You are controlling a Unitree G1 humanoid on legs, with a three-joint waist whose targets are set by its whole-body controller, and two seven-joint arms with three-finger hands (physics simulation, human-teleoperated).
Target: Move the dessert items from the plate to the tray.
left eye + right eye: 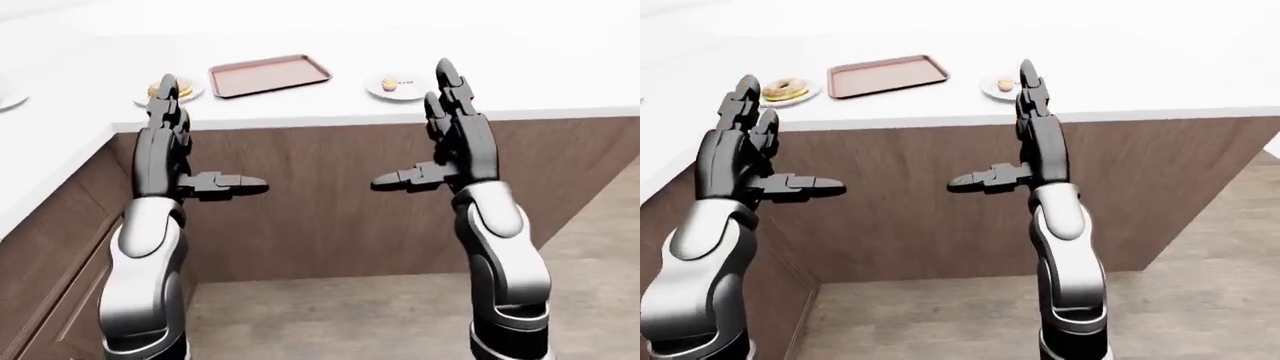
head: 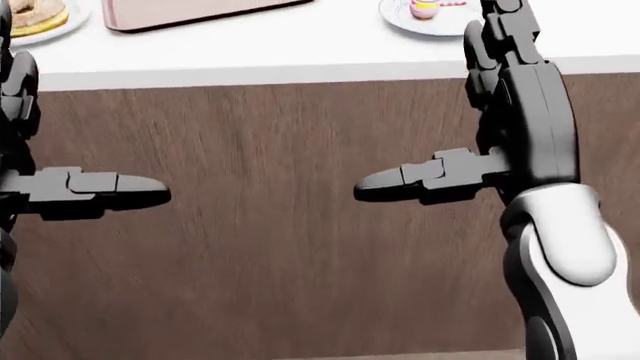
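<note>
- Left robot hand (image 1: 170, 142) raised upright, fingers extended, thumb pointing right.
- Right robot hand (image 1: 455, 142) raised likewise, open, thumb pointing left.

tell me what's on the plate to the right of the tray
The plate right of the tray holds a small cupcake with pink and yellow parts. In the right-eye view the right hand covers part of it.
</note>
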